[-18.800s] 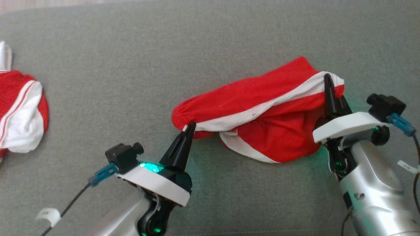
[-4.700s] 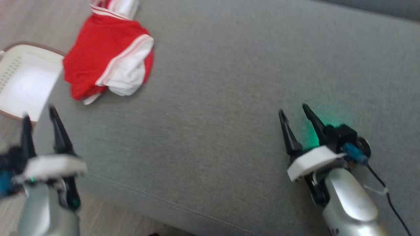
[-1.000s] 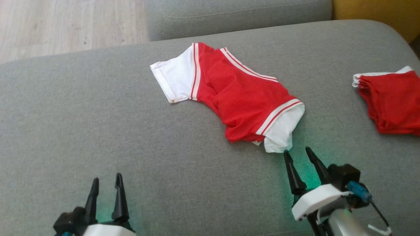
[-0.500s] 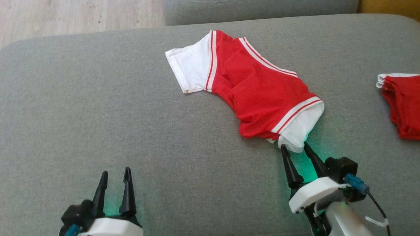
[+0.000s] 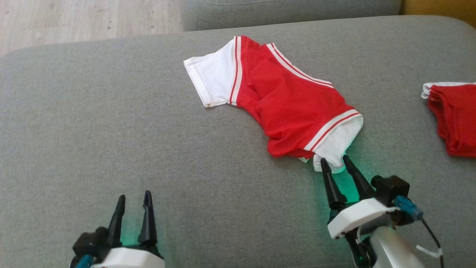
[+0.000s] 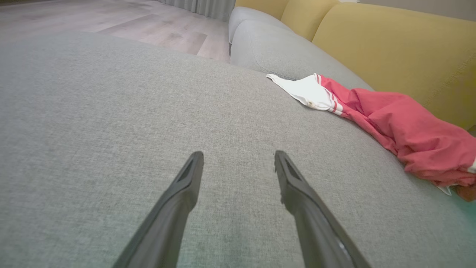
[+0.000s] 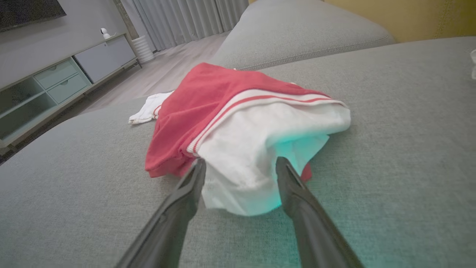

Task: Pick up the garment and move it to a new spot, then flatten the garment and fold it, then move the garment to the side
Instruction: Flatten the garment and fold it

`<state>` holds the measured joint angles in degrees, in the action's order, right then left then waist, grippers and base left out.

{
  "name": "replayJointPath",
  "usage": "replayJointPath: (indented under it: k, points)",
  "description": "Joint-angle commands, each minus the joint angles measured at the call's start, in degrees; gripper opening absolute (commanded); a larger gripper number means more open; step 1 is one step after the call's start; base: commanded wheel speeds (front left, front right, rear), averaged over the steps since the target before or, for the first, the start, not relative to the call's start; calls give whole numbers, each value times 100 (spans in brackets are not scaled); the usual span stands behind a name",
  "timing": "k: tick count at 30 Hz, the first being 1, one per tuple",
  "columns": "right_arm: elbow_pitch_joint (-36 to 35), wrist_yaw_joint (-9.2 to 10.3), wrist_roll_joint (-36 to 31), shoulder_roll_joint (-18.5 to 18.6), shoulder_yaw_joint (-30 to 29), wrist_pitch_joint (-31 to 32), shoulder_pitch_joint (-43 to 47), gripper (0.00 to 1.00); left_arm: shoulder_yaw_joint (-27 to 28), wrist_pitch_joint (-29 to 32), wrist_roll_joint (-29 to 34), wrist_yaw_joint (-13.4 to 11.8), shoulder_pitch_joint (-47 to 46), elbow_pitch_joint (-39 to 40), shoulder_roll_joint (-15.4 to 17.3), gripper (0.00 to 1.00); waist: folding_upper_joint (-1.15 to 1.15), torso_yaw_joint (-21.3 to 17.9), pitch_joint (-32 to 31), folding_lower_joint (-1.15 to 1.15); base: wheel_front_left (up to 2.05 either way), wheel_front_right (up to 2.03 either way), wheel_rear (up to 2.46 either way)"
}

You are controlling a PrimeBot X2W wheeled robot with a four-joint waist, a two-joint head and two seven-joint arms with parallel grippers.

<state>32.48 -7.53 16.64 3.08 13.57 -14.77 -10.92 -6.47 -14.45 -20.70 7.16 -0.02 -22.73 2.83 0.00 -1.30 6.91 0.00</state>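
Two red-and-white pieces on my screen: the garment (image 5: pixel 286 108) lies crumpled mid-cushion on the grey sofa (image 5: pixel 111 130), and a folded garment (image 5: pixel 452 115) sits at the right edge. Two grippers, both with jaws spread: the right gripper (image 5: pixel 334 159) straddles the near white sleeve, the left gripper (image 5: pixel 134 194) is over bare cushion. Wood floor (image 5: pixel 74 18), yellow backrest (image 6: pixel 390 41), grey curtains (image 7: pixel 186 18) behind.

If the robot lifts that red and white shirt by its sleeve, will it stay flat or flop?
Probably flop: the shirt lies wrinkled and bunched on the sofa cushion. It looks thin, so likely light. Pushing would probably crumple it rather than slide it.
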Motion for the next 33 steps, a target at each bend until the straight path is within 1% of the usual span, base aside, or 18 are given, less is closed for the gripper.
replayJointPath:
  k: [1, 2, 3, 5, 8, 12, 15, 19, 22, 25, 27, 30, 33]
  points:
    - [-138, 4, 8, -20, 129, -23, -100, 60, 115, -55, -43, 28, -236, 116, 5, 100, 0, -2, 3, 0, 0, 0, 0]
    - [-118, 4, 6, -20, 128, -23, -122, 33, 105, -55, -45, 28, -245, 113, 5, 100, 0, -2, 8, 0, 0, 0, 0]
    - [-95, 4, 7, -20, 122, -23, -149, 0, 97, -55, -49, 29, -256, 109, 5, 100, 0, 1, 15, 0, 0, 0, 0]
    - [-95, 4, 9, -20, 92, -23, -220, 0, 78, -55, -57, 29, -282, 97, 5, 100, 0, 16, 31, 0, 0, 0, 0]
    - [-298, 4, -15, -20, -13, -23, -312, 0, 58, -55, -36, 30, -309, 73, 5, 100, 0, 49, 39, 0, 0, 0, 0]
    - [-956, 4, -3, -20, -143, -23, -562, 0, 65, -55, -61, 31, -285, 58, 5, 100, 0, 88, -4, 0, 0, 0, 0]
    - [-1440, 4, -85, -20, 13, -23, -1030, 0, 60, -55, -100, 31, -238, 30, 5, 100, 0, 114, -90, 0, 0, 0, 0]
    - [-1810, 4, -250, 49, 401, -23, -2058, 0, -3, -55, -217, 32, -210, 2, 5, 100, 0, 228, -213, 0, 0, 0, 0]
    - [-1669, 4, -300, 154, 820, -23, -2923, 0, -139, -55, -312, 32, -230, -20, 5, 100, 0, 440, -292, 0, 0, 0, 0]
    - [-1342, 4, -300, 159, 1192, -23, -3750, 0, -317, -55, -406, 32, -257, -64, 5, 100, 0, 779, -335, 0, 0, 0, 0]
    - [-1049, 4, -325, 127, 1314, -23, -4281, 0, -489, -55, -459, 32, -272, -112, 5, 100, 0, 1039, -348, 0, 0, 0, 0]
    - [-582, 4, -459, 79, 1211, -23, -4980, 0, -743, -55, -518, 32, -302, -150, 5, 100, 0, 1439, -357, 0, 0, 0, 0]
    - [-154, 4, -689, 55, 798, -23, -5464, 0, -854, -55, -556, 32, -292, -189, 5, 100, 0, 1781, -363, 0, 0, 0, 0]
